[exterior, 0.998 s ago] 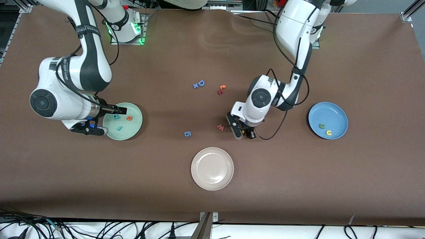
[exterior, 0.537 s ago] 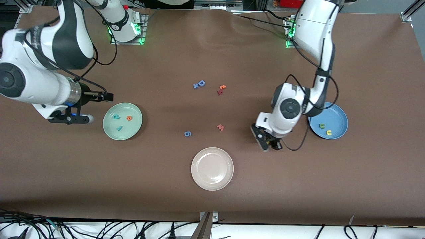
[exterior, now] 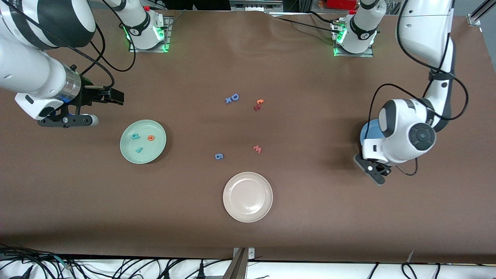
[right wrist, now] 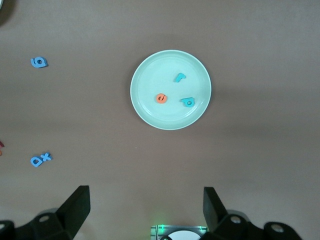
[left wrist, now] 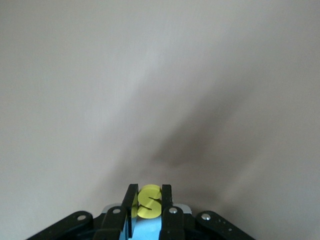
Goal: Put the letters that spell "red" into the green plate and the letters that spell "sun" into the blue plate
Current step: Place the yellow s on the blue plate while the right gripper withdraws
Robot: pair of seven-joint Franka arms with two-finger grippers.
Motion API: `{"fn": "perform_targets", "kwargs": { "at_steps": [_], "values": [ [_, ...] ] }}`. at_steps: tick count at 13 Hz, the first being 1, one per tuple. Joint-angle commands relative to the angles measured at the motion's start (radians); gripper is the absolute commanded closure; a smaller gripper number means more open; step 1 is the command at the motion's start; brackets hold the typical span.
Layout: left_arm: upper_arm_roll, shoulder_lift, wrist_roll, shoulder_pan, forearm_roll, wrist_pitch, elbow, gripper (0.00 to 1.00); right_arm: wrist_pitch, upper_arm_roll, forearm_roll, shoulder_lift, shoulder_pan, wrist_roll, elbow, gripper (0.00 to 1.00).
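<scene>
The left gripper [left wrist: 149, 202] is pinched on the yellow "s" [left wrist: 148, 200], gripping the letter by its side edges. In the front view the left gripper hangs over the blue plate [exterior: 367, 133], which is mostly hidden by the arm; the "u" and "n" cannot be seen there at this moment.

The right gripper [right wrist: 145, 202] is spread wide and empty, held above the table near the green plate [exterior: 130, 149] toward the right arm's end; this arm waits. The green plate holds the teal "r" [exterior: 139, 150], the orange "e" [exterior: 150, 137] and the teal "d" [exterior: 135, 136], all lying flat and apart from one another.

Handling notes:
- The letter looks like thin foam: very light, soft, and likely to compress under the fingers.
- A light piece may cling to a finger pad on release; open fully and low over the plate.
- It probably will not break, but it may bounce or skid on the smooth plate.
- Best hold is by the side edges, at mid-body, as shown.

Remaining letters on the table, the blue "D" [exterior: 234, 97], the blue "6" [exterior: 219, 156] and the red "w" [exterior: 257, 148], and the white plate [exterior: 232, 207], are not part of either word.
</scene>
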Motion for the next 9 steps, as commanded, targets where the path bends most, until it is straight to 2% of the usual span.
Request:
{"fn": "perform_targets", "kwargs": {
  "at_steps": [1,3,4,6,7,8,9],
  "values": [
    [0.008,-0.054,-0.013,0.032,-0.029,-0.054,-0.083,0.96,0.009,0.006,-0.021,-0.008,0.001,-0.011,0.006,0.0],
    [0.016,-0.054,-0.004,0.069,-0.028,-0.062,-0.121,0.94,0.021,0.032,-0.019,-0.005,-0.034,-0.015,0.035,0.0],
    [0.022,-0.054,0.004,0.084,-0.028,-0.062,-0.132,0.94,0.021,0.088,-0.018,-0.011,-0.108,-0.013,0.034,0.0],
    [0.037,-0.048,-0.004,0.101,-0.028,-0.062,-0.138,0.93,0.056,0.26,-0.019,-0.034,-0.307,-0.015,0.031,0.0],
    [0.041,-0.045,-0.004,0.11,-0.028,-0.062,-0.138,0.88,0.07,0.314,-0.03,-0.057,-0.356,-0.015,0.026,0.0],
    [0.041,-0.043,-0.005,0.118,-0.028,-0.064,-0.139,0.82,0.07,0.34,-0.051,-0.084,-0.384,-0.013,-0.003,0.0],
    [0.041,-0.042,-0.014,0.121,-0.028,-0.064,-0.146,0.77,0.076,0.375,-0.059,-0.135,-0.426,-0.008,-0.065,0.0]
  ]
}}
